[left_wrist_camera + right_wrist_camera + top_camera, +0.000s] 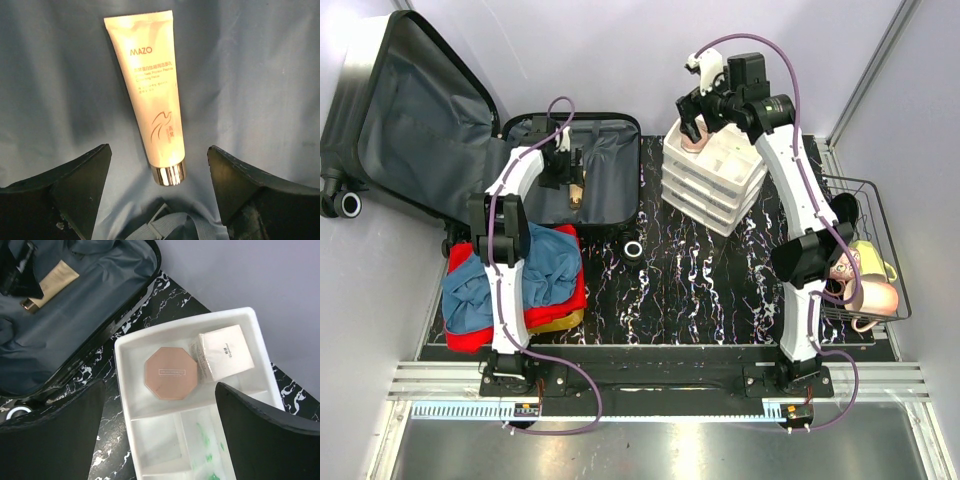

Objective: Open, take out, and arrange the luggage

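Observation:
The luggage (610, 150) lies open on the table, its lid (420, 110) leaning back to the left and its dark grey lining showing. A cream tube (150, 95) with a shiny cap (169, 174) lies on the lining. My left gripper (159, 148) hangs over the tube's cap end, open, with a finger on each side and a gap to both. My right gripper (160, 386) is open above the white organizer (125, 390). The organizer's top tray holds a pink octagonal compact (171, 372) and a white box (225, 352).
A pile of red, blue and yellow clothes (550, 280) lies at the front left. A wire basket (880, 200) with cups stands at the right edge. A small ring (633, 249) sits on the marbled table (700, 290). Grey walls close in on three sides.

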